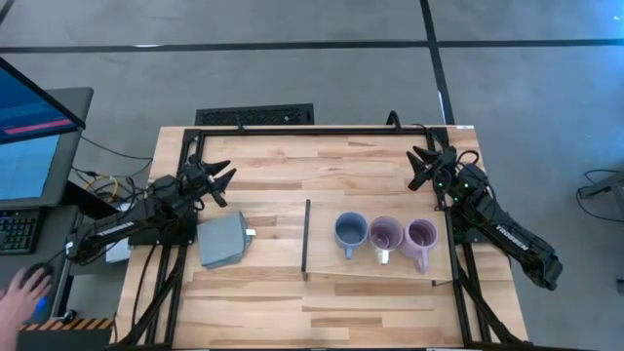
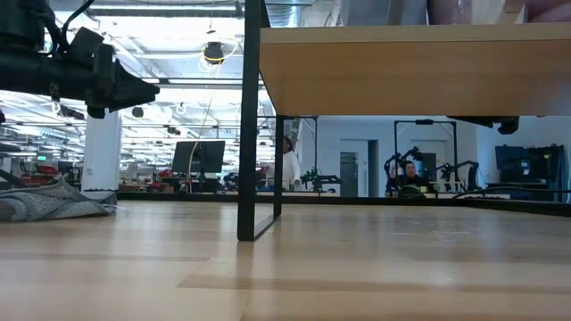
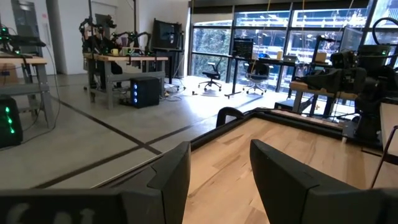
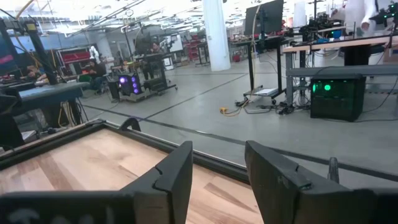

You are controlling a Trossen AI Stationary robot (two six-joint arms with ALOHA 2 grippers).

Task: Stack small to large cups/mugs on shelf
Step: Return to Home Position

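While the blue-grey mug [image 1: 350,232], the lavender mug [image 1: 387,235] and the purple mug [image 1: 421,237] stand in a row on the shelf [image 1: 375,265], we judge the purple one exposed: the right forearm [image 1: 507,236] lies beside that end of the shelf, and a swing could clip it. The right gripper [image 1: 418,168] hovers past the shelf's corner, fingers parted and empty. The left gripper [image 1: 225,185], likewise parted, waits beyond the shelf's black-strip end.

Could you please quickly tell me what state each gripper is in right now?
Left gripper: open, holding nothing.
Right gripper: open, holding nothing.
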